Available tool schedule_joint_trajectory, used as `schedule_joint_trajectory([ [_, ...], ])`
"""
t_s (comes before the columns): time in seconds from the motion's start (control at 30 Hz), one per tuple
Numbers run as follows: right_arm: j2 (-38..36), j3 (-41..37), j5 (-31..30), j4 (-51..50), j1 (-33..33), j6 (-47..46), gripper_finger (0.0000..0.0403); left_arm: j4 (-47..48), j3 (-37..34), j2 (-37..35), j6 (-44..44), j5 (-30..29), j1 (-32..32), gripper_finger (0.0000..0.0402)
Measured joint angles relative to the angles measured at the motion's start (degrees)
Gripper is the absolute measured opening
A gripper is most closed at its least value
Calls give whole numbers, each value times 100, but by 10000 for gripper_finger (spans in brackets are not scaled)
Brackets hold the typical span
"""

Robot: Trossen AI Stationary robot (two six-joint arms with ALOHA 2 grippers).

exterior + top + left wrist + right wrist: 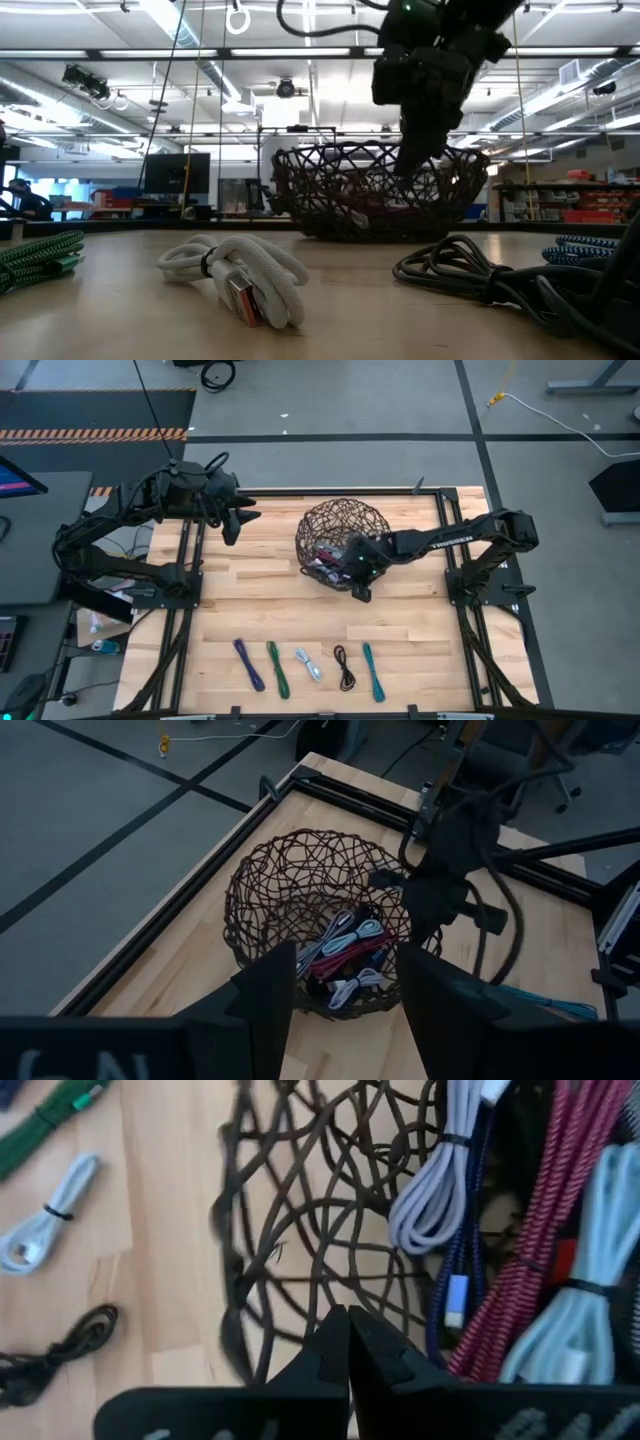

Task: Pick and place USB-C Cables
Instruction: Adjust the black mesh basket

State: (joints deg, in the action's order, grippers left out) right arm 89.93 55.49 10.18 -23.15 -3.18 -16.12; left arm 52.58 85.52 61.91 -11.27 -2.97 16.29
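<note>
Wicker basket point(340, 532) held cables point(350, 960) | right gripper point(361, 592) over its rim, fingers together, empty | left gripper point(236, 520) parted, empty, waiting

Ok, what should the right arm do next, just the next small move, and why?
Probably open its jaws and shift inward over the basket. The right gripper hangs at the wicker rim, jaws shut and empty, with the magenta cable and others lying inside, beside it. The left gripper waits at the back of the table.
</note>
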Motion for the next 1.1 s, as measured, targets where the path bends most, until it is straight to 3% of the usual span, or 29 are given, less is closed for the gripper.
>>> schedule_joint_trajectory([
  [0.5,0,-302,200,1802,233,-945,0,0,0,0,11,0,-2,180],
  [0.8,-124,-255,-943,1337,-508,-619,0,2,0,2,9,1,0,180],
  [1.1,-803,1013,-1738,-355,-1599,469,0,11,0,2,9,1,-2,180],
])
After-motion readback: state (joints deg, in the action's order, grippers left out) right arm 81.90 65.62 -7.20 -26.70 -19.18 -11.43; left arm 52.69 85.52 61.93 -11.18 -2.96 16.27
